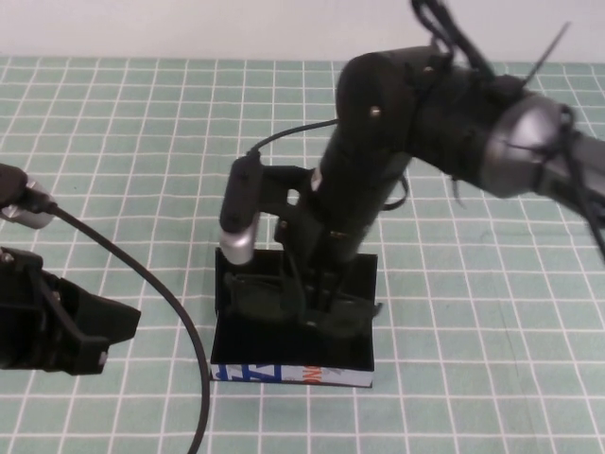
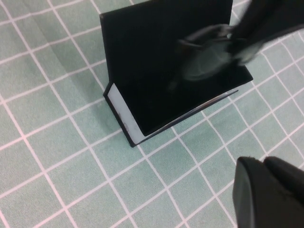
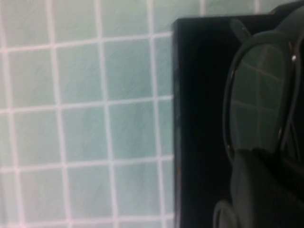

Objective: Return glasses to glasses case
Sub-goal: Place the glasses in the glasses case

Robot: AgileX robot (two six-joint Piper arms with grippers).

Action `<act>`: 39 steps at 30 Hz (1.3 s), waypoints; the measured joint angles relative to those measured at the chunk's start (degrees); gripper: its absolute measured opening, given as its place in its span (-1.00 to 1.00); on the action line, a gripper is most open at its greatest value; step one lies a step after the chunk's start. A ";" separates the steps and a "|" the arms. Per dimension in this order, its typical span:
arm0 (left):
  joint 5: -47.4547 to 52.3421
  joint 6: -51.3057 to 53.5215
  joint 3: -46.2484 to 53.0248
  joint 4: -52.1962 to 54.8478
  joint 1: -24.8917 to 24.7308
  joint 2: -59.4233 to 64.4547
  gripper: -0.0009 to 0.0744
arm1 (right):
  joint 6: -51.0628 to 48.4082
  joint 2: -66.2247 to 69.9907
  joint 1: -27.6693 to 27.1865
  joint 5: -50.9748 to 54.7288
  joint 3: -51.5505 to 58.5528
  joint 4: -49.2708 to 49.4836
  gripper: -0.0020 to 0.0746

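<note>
one glasses point(image 1: 274, 295) pair in right claw point(image 1: 317, 301), held above one open case point(image 1: 293, 364); left claw point(image 1: 90, 333) aside, grip unclear

The scene is evenly, softly lit; shadows are faint. The glasses point(image 2: 209, 57) are blurred in the left wrist view. The right wrist view is soft, its near foreground unfocused.
</note>
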 joint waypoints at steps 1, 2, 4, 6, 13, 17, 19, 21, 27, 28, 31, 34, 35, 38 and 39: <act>0.00 0.00 0.00 0.00 0.00 0.00 -0.98 | 0.15 1.13 0.00 -0.11 -1.17 0.05 -0.94; 0.00 0.00 0.00 0.00 0.00 0.00 -0.98 | 0.44 2.14 0.00 -0.11 -2.15 0.05 -0.94; 0.11 0.00 0.00 0.00 0.00 0.00 -0.98 | 0.96 3.64 0.00 -0.23 -3.44 0.16 -0.94; 0.11 0.11 0.00 0.00 0.00 0.00 -0.98 | 1.09 4.78 0.00 -0.23 -3.65 0.21 -0.94; 0.23 0.11 0.00 0.00 0.00 0.00 -0.98 | 0.37 6.26 0.00 -0.23 -3.78 0.21 -0.94; 0.23 0.11 0.00 0.00 0.00 0.00 -0.98 | -0.70 6.26 0.00 -0.23 -3.78 0.44 -0.94; 0.23 0.11 0.00 0.00 0.00 0.00 -0.98 | -0.82 6.26 0.00 -0.23 -3.78 0.48 -0.94; 0.23 0.11 0.00 0.00 0.00 0.00 -0.98 | -0.97 6.48 0.00 -0.23 -3.78 0.58 -0.94; 0.23 0.11 0.00 0.00 0.00 0.00 -0.98 | -2.60 7.97 0.00 -0.23 -3.78 0.58 -0.94; 0.23 0.11 0.00 0.00 0.00 0.00 -0.98 | -3.00 8.07 0.00 -0.23 -3.78 0.58 -0.94; 0.23 0.11 0.00 0.00 0.00 0.00 -0.98 | -3.84 8.07 0.00 -0.23 -3.68 0.84 -0.94; 0.23 0.11 0.00 0.00 0.00 0.00 -0.98 | -4.18 8.07 0.00 -0.33 -3.68 0.98 -0.94; 0.23 0.11 0.00 0.00 0.00 0.00 -0.98 | -4.44 8.07 0.00 -0.33 -3.68 1.09 -0.94; 0.23 0.11 0.00 0.00 0.00 0.00 -0.98 | -4.79 8.07 0.00 -0.33 -3.68 1.29 -0.94; 0.23 0.11 0.00 0.00 0.00 0.00 -0.98 | -4.94 8.07 0.00 -0.33 -3.68 1.43 -0.94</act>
